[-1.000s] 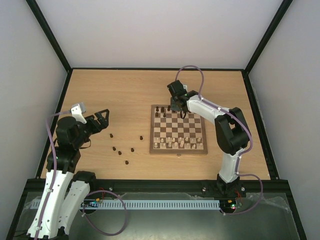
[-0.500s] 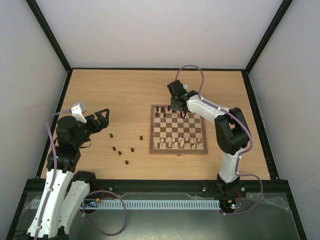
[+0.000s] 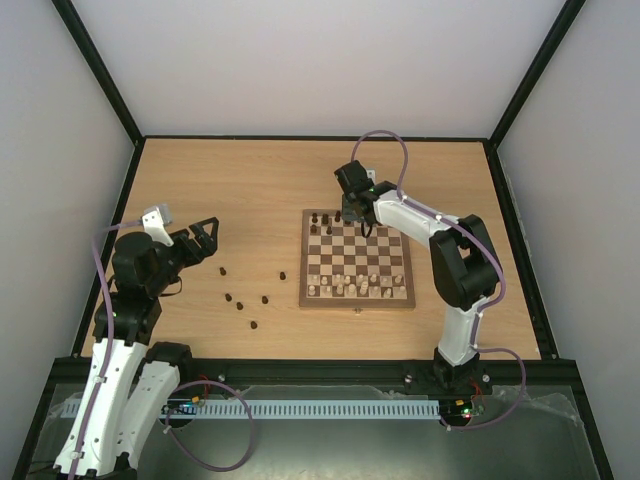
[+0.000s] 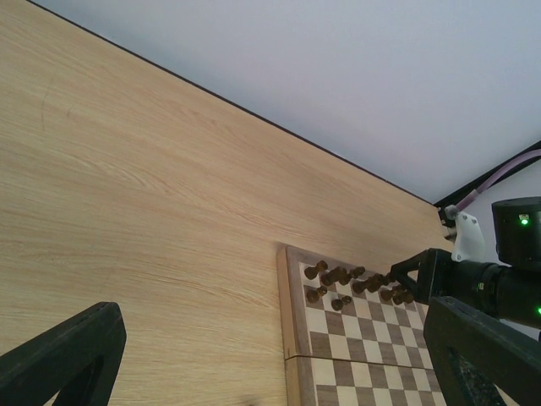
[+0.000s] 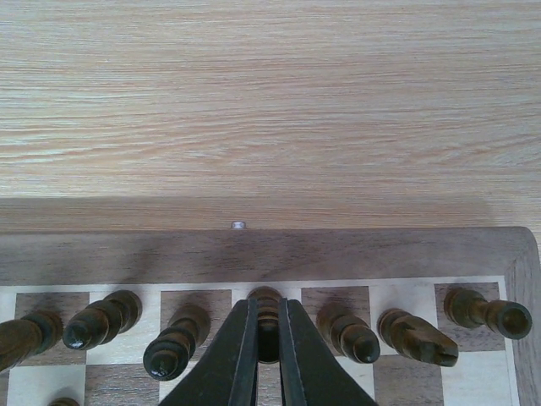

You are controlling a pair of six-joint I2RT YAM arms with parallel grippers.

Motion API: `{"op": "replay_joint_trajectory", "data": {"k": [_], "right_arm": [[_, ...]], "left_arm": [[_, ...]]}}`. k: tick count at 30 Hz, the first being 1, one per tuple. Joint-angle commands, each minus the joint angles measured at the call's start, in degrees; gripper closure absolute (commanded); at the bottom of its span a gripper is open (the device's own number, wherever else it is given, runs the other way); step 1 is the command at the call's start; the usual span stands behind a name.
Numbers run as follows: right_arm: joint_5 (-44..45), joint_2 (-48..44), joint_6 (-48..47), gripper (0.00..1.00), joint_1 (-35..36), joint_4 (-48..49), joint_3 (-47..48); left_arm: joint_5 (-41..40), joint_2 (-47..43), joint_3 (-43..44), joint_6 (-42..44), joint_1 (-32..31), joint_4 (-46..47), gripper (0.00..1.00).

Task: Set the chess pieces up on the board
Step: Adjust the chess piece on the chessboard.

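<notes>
The board lies right of the table's middle. Dark chess pieces stand along its far rows, and several more lie loose on the table to its left. My right gripper is shut on one dark chess piece standing on a light back-row square; neighbouring pieces stand on either side. In the top view the right gripper is at the board's far edge. My left gripper hovers open and empty over the table's left side, above the loose pieces, its fingers wide apart.
Light cream pieces fill the board's near rows. A black frame and pale walls enclose the table. A small metal stud sits on the board's far border. The right arm's lilac cable loops above the board's far edge.
</notes>
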Motion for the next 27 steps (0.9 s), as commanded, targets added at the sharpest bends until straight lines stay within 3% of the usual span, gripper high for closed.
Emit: {"op": "replay_joint_trajectory", "data": {"k": [1,16,19,22,27], "right_arm": [[1.10,-1.67,0.06,0.92,-0.23,-2.88,-1.53],[0.48,-2.26,0.33,0.92,-0.16,-2.53,-2.87],[0.44,-2.07,0.40,0.85,-0.21,-2.57,-2.81],[0.65,-2.15,0.43,0.72,-0.16,-2.63,-2.79],[0.75,-2.45,0.54,0.70,-0.17,-2.42,-2.82]], "left_arm": [[-0.08,-0.37,-0.68,0.50,0.25,0.79,0.00],[0.08,-0.55,-0.87,0.26,0.25,0.77,0.00],[0.02,-0.70,-0.84,0.26,0.24,0.69,0.01],[0.05,-0.59,-0.89,0.26,0.25,0.78,0.01],[0.05,-0.57,-1.06,0.28,0.25,0.93,0.00]]}}
